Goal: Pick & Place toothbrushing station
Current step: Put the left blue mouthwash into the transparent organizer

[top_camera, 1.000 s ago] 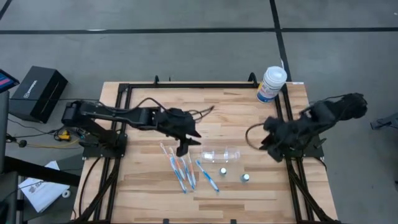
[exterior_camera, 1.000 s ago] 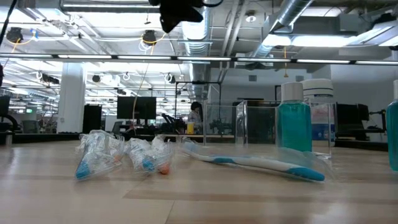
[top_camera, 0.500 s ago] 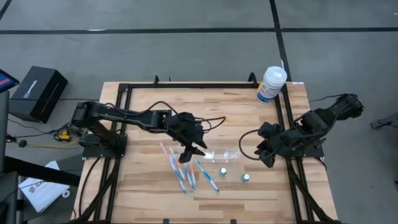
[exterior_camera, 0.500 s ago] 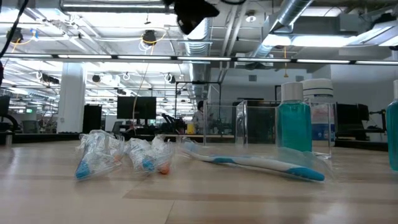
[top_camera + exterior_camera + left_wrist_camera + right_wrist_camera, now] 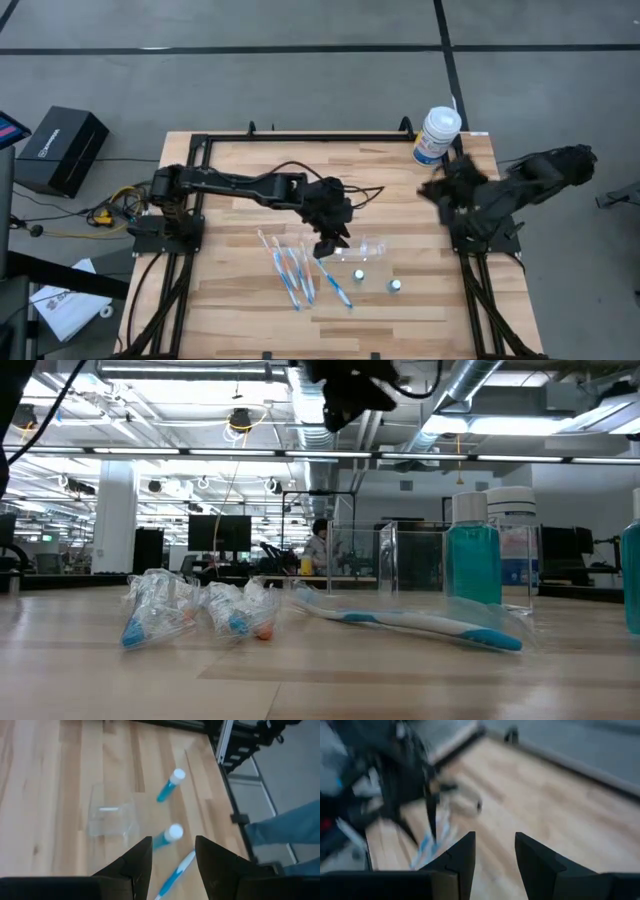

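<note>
The toothbrushing station (image 5: pixel 357 248) lies on the wooden table (image 5: pixel 245 142), a bit right of centre, a clear plastic holder w/ nothing visible inside it. In the left wrist view it shows as a see-through box (image 5: pixel 111 817) resting on the wood, apart from everything else. In the low view its clear walls (image 5: pixel 400 565) stand upright behind the nearest toothbrush.

The left gripper (image 5: pixel 330 240) hangs over the station's left end — fingers (image 5: pixel 135 862) parted w/ an open gap, holding nothing, above the table and not touching the holder. In the low view it shows dark at the top edge (image 5: pixel 345 390), well above the table.

Just in front of the station sit two small teal bottles w/ white caps: one (image 5: pixel 358 273) near the station, the other (image 5: pixel 395 286) further right. In the left wrist view both lie beside the holder, apart from it (image 5: pixel 169 782) (image 5: pixel 165 836). Left of them, several blue toothbrushes (image 5: pixel 295 272) lie in a loose row; some look wrapped in clear plastic in the low view (image 5: pixel 190 610), and one wrapped blue-and-white brush (image 5: pixel 410 622) lies across the front.

A white canister w/ blue label (image 5: pixel 436 135) stands at the far right corner, well apart from the station.

The right gripper (image 5: pixel 440 190) is up near the right frame rail, between canister and station but clear of both — fingers (image 5: pixel 457 857) spread, empty. A person shows far off in the room behind (image 5: pixel 318 545).
</note>
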`<action>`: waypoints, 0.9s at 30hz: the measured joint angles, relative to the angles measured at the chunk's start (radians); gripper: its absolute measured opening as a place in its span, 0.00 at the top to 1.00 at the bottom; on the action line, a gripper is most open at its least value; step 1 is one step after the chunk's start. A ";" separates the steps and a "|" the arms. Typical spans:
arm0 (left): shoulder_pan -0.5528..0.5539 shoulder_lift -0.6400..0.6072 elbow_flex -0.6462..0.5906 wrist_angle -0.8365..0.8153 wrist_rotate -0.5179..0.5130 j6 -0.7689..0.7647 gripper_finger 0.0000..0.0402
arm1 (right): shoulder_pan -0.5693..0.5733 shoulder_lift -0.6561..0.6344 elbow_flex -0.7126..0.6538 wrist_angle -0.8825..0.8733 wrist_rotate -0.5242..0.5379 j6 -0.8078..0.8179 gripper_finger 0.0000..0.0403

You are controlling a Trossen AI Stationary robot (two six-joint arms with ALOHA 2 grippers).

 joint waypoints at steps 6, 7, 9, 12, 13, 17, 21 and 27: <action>-0.028 0.101 0.110 -0.009 -0.016 -0.080 0.64 | 0.014 -0.128 0.000 0.064 0.071 -0.128 0.68; -0.034 0.116 0.126 -0.012 -0.017 -0.090 0.64 | 0.016 -0.154 0.000 0.077 0.068 -0.148 0.68; -0.044 0.145 0.156 -0.038 -0.023 -0.101 0.64 | 0.025 -0.204 0.000 0.100 0.067 -0.208 0.68; -0.052 0.178 0.194 -0.096 -0.033 -0.103 0.66 | 0.027 -0.256 0.002 0.140 0.066 -0.306 0.68; -0.052 0.186 0.201 -0.104 -0.039 -0.103 0.66 | 0.027 -0.268 0.000 0.139 0.064 -0.330 0.68; -0.048 0.203 0.205 -0.108 -0.052 -0.125 0.71 | 0.027 -0.321 0.000 0.145 0.063 -0.380 0.68; -0.047 0.212 0.207 -0.094 -0.040 -0.128 0.73 | 0.027 -0.352 0.000 0.145 0.040 -0.410 0.68; -0.072 0.230 0.206 -0.075 -0.022 -0.154 0.70 | 0.025 -0.360 0.009 0.150 0.036 -0.470 0.68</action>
